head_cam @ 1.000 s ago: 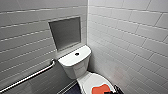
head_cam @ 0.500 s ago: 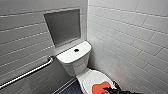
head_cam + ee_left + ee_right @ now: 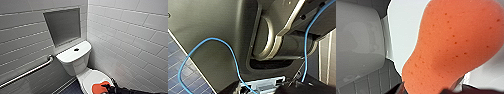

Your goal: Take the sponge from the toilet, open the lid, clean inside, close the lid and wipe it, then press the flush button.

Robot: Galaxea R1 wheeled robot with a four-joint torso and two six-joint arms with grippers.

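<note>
Has the right hand (image 3: 109,87) at the sponge — black, reaching in from the lower right of the head view, open at the pad's right end. That orange-red pad is on the near part of the lid (image 3: 90,78), shut flat over the bowl; pressed down or merely resting, cannot tell.

Up close in the right wrist view: the sponge (image 3: 453,42), pitted with small pores, narrow at the end toward the hand, with the glossy white lid (image 3: 402,30) behind it. To one side, pale rounded ceramic of the toilet (image 3: 358,37) and grey tiles (image 3: 366,83).

In the head view, the toilet (image 3: 75,61) set in the corner of two white-tiled walls (image 3: 125,32), boxy tank to the rear, a round dark flush button (image 3: 76,49) in the middle of the tank top. Above the tank, a recessed grey niche (image 3: 63,26). On the left wall, a slanting metal grab bar (image 3: 27,72), well apart from the sponge. Dark floor (image 3: 71,88) just beside the bowl.

Left hand (image 3: 266,86) dark in the left wrist view, close under the robot's own grey panel, a blue cable (image 3: 230,52) looping across — open.
</note>
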